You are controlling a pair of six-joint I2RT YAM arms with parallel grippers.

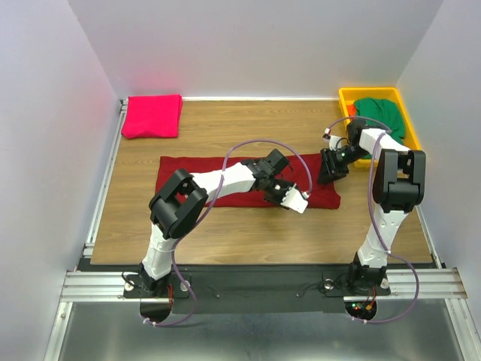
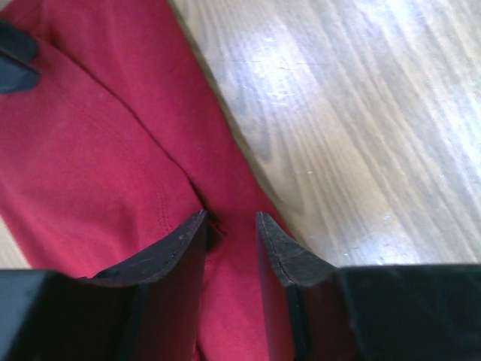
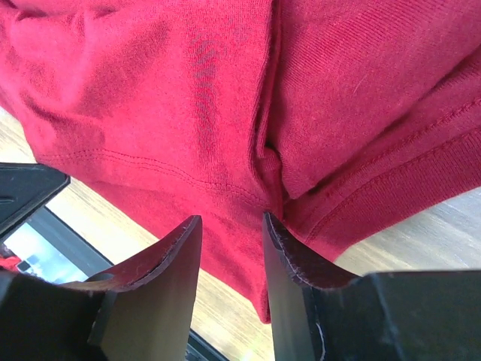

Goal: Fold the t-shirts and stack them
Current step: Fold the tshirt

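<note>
The maroon t-shirt point(image 1: 203, 180) lies folded into a long strip across the middle of the table. My left gripper point(image 1: 282, 194) is at its near edge, towards the right end. In the left wrist view the fingers point(image 2: 229, 218) stand close together with maroon cloth point(image 2: 98, 150) below the gap between them. My right gripper point(image 1: 328, 173) is at the strip's far right corner, and its fingers point(image 3: 231, 219) are part open around a puckered fold of the cloth point(image 3: 150, 90). The pink t-shirt point(image 1: 152, 116) lies folded at the back left. The green t-shirt point(image 1: 383, 116) sits in the bin.
The yellow bin point(image 1: 347, 96) stands at the back right, just behind my right arm. The wooden table point(image 1: 225, 128) has white walls on three sides. A metal rail point(image 1: 101, 203) runs along the left edge.
</note>
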